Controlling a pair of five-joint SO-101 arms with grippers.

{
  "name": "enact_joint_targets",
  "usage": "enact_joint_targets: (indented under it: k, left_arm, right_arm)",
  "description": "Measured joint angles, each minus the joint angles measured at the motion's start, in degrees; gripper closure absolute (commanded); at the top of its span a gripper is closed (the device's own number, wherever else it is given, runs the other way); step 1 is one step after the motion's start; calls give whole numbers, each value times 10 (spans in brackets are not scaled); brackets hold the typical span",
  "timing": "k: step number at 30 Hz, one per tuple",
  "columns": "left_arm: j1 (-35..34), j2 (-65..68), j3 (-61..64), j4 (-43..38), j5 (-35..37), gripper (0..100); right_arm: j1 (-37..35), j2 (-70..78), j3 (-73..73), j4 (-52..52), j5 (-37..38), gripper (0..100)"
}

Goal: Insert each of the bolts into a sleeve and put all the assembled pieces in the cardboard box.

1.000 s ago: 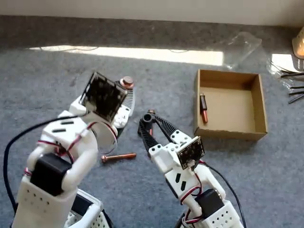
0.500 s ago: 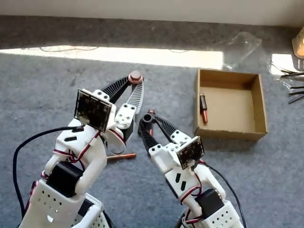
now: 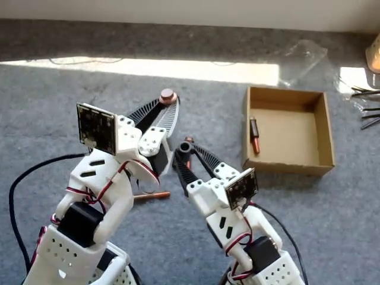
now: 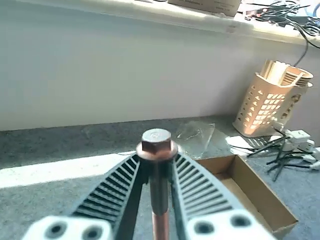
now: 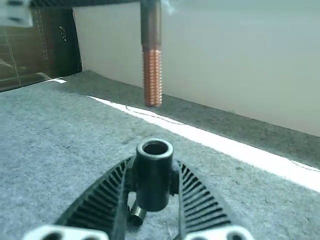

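My left gripper (image 3: 167,101) is shut on a copper bolt (image 4: 158,165), held upright with its hex head (image 3: 168,95) on top, above the carpet. My right gripper (image 3: 187,148) is shut on a black sleeve (image 5: 154,172) standing upright with its bore facing up. In the right wrist view the bolt's threaded tip (image 5: 152,77) hangs above the sleeve and a little to one side, not touching it. A second copper bolt (image 3: 151,195) lies on the carpet between the arms. The cardboard box (image 3: 325,127) at the right holds one assembled piece (image 3: 254,135).
A small dark piece (image 5: 135,215) lies on the carpet under the right gripper. A crumpled clear plastic bag (image 3: 303,58) lies behind the box. Dark cables (image 3: 363,110) and a cream slotted basket (image 4: 269,102) are at the far right. Grey carpet covers the floor.
The left arm has turned its wrist and shifted slightly, keeping the bolt above and behind the sleeve. The right arm has stayed put.
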Motion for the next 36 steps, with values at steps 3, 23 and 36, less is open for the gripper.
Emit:
enact_joint_targets:
  k: [3, 23, 36]
  left_arm:
    - [34, 0, 0, 0, 0, 993]
    - [53, 0, 0, 34, -26, 993]
    - [56, -1, 32, 34, -81, 993]
  right_arm:
    - [0, 0, 0, 0, -2, 995]
    - [0, 0, 0, 0, -4, 995]
    - [0, 0, 0, 0, -4, 995]
